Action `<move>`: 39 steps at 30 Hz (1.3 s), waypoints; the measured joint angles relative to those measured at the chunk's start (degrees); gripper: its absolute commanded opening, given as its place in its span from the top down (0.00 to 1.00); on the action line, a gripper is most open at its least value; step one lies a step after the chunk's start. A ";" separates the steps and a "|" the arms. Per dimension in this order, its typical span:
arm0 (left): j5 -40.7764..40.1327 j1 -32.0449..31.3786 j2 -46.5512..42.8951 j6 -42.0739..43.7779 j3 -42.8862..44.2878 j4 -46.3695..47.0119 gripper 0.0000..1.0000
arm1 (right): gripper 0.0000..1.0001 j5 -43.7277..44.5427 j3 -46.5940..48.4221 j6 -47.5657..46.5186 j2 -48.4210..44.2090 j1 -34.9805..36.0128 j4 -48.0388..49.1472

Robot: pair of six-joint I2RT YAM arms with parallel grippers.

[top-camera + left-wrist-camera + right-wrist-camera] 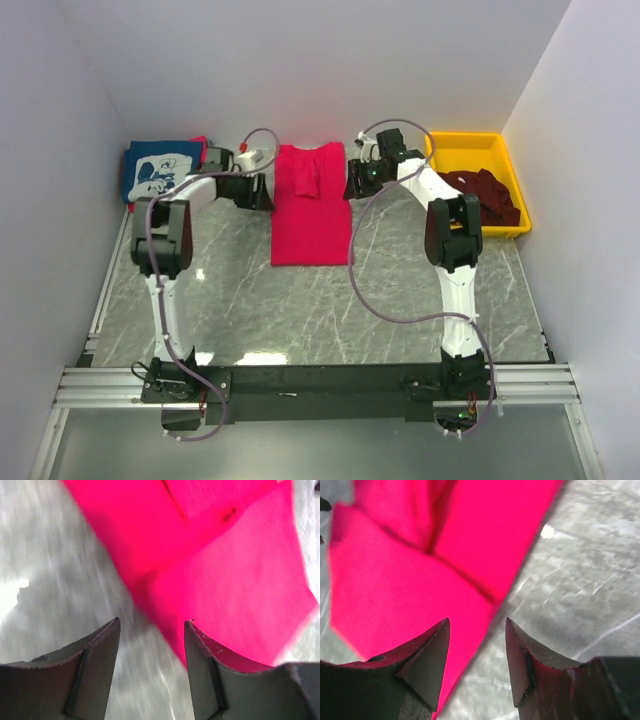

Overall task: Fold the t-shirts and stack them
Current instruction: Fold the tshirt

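Note:
A bright red t-shirt (310,205) lies flat in a long folded strip at the back middle of the table, its sleeves folded in over the top. It also shows in the left wrist view (225,560) and the right wrist view (420,565). My left gripper (262,192) hovers open and empty at the shirt's upper left edge (152,625). My right gripper (355,183) hovers open and empty at its upper right edge (477,625). A folded navy t-shirt with white print (160,170) lies at the back left on another red one (203,145). Dark maroon shirts (485,195) lie in the front part of the bin.
A yellow plastic bin (470,148) stands at the back right against the wall. White walls close in the back and both sides. The grey marble tabletop (320,300) stretches in front of the red shirt to the arms' base rail (320,382).

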 measured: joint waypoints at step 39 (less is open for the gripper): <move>-13.46 -18.67 -35.26 49.18 -49.86 12.90 0.70 | 0.74 -12.79 -36.68 11.19 -15.56 1.66 1.18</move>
